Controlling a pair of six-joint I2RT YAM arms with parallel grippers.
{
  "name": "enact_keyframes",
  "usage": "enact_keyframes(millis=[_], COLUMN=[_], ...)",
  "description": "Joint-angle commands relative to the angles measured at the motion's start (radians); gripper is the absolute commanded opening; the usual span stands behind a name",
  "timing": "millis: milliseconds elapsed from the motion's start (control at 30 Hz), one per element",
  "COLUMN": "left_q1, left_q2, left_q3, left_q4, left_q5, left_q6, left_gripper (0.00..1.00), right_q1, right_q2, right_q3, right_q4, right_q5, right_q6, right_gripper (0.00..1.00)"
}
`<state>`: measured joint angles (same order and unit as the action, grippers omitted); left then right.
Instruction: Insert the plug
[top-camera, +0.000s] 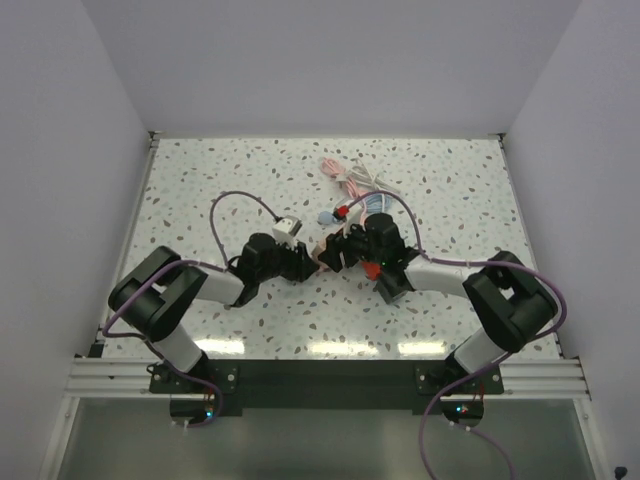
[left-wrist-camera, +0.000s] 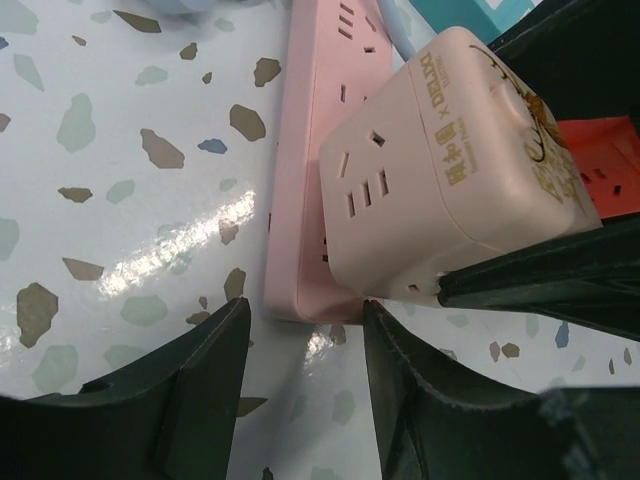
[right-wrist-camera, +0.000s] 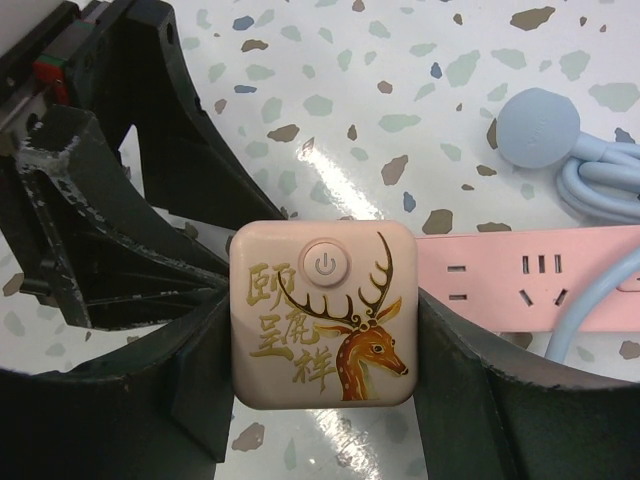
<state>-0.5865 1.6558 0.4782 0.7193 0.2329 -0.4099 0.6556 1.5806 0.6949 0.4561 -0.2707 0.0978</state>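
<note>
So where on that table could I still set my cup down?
Bare table lies far left, outside the purple cable; far right, past the blue cord; and at the middle of the near edge. The centre is crowded: left fingers, right fingers, pink strip, cube, pink cord.

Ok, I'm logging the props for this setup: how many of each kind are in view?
Power strip: 1
Cube adapter: 1
Coiled cables, pink cable, blue cable and white cable: 3
Total: 5
</note>
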Motion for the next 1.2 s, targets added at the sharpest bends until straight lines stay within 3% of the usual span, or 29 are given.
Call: enact_keyframes(millis=[0, 300, 567, 800, 1167], left_q1=[0.017, 0.039, 0.063, 0.142, 0.235], left_q2=[-0.031, -0.223, -0.409, -0.499, -0.548], left_q3=[-0.058, -0.128, -0.124, -0.102, -0.139], left_q4=[-0.032, -0.069, -0.162, -0.201, -0.173], left_q5=[-0.029, -0.128, -0.268, -0.242, -0.145], left_q6=[0.007, -0.001, 0.026, 0.054, 0.049], left_gripper=[0.53, 0.56, 0.84, 0.94, 0.95], right_q1=[0.015, 0.049, 0.101, 0.137, 0.167], right_q2=[0.048, 0.087, 0.131, 0.174, 0.171], right_q3=[0.043, 0.055, 0.103, 0.117, -0.021], right_q4=[-0.046, -0.085, -0.175, -0.231, -0.155], right_q5=[0.050, 0.110, 0.205, 0.268, 0.355], right_q6=[-0.047, -0.069, -0.093, -0.083, 0.020], right_gripper=[0.00, 0.00, 0.00, 0.00, 0.00])
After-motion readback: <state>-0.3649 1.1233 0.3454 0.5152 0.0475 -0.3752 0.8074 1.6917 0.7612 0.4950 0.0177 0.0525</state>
